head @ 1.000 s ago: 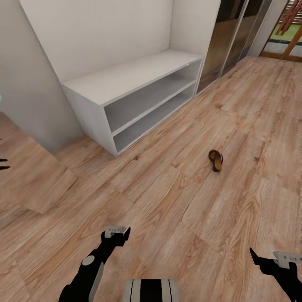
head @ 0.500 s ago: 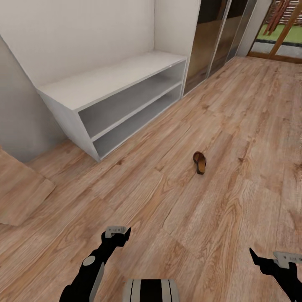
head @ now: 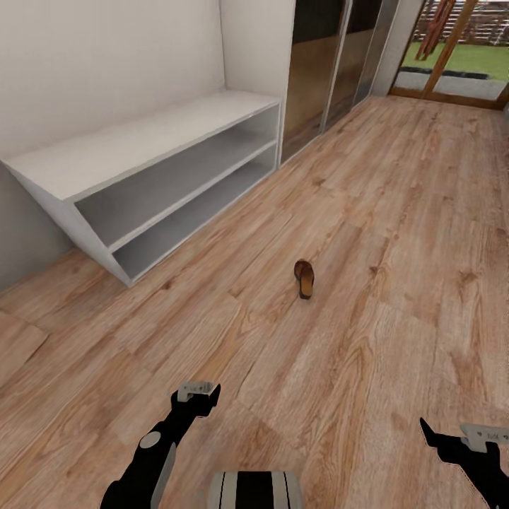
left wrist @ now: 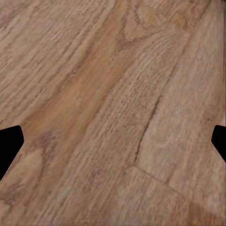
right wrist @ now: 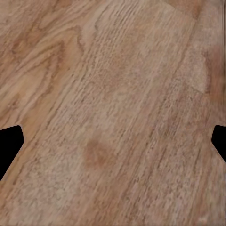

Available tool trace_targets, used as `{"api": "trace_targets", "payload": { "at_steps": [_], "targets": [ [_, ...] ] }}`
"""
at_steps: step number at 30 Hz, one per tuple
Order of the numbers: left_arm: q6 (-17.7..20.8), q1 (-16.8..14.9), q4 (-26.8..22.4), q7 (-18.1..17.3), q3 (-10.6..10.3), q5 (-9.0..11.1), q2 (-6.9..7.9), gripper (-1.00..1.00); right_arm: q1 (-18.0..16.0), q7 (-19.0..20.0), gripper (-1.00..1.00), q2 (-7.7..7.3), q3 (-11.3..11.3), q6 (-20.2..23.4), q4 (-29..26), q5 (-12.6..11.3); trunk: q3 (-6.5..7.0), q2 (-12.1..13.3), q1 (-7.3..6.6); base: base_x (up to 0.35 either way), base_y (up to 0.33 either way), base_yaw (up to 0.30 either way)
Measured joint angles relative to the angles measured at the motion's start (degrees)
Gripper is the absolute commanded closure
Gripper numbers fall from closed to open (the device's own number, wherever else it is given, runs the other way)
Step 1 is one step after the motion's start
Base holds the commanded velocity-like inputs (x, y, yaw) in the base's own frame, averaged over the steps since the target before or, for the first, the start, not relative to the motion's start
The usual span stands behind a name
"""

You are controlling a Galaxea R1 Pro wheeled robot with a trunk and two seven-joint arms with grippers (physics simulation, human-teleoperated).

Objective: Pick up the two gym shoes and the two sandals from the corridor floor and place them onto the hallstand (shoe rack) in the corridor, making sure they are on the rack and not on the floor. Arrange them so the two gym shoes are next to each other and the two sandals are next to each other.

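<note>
A single dark brown sandal (head: 305, 278) lay on the wood-plank corridor floor (head: 396, 212), out in the open and well ahead of both my arms, its tan footbed facing up. To the left of it, against the wall, stood a low grey-white unit (head: 152, 180) with a flat top and two open shelf levels; I could not see any upper shelves from this angle, so I could not tell whether it was the shoe rack. The sandal was well apart from it. Beyond the unit, dark glass panels (head: 332, 63) ran along the corridor, and at the far end a doorway (head: 459, 49) opened onto green grass.

My left gripper (head: 200, 396) hung low over bare planks near my trunk, and in the left wrist view its two dark fingertips (left wrist: 9, 146) sat at opposite edges with only floor between them, spread wide and holding nothing. My right gripper (head: 442, 442) hovered over the floor at the lower right, its fingertips (right wrist: 9, 146) likewise far apart and empty
</note>
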Motion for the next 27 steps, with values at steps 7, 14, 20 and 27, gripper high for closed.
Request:
{"api": "trace_targets", "payload": {
  "at_steps": [7,14,20,27],
  "targets": [
    [0.04,0.0,0.01,0.02,0.03,0.0,0.04,-1.0,0.0,0.0,-1.0,0.03,0.01,0.02,0.0,0.0,0.02,0.0,0.0,0.193,-0.257,-0.014],
    [0.05,0.0,0.01,0.03,0.07,0.0,0.07,-1.0,0.0,0.0,-1.0,0.04,0.01,0.0,0.05,0.04,0.03,0.0,0.0,0.222,-0.234,-0.004],
    [0.05,0.0,0.01,0.03,0.08,0.04,0.12,-1.0,0.0,0.0,-1.0,0.04,0.01,0.0,0.08,0.07,0.03,0.0,0.0,0.236,-0.221,-0.001],
    [0.05,0.0,0.01,0.03,0.15,0.08,0.14,-1.0,0.0,-0.04,-1.0,0.05,0.05,-0.09,0.18,0.12,0.03,0.0,0.0,0.275,-0.172,0.0]
  ]
}}
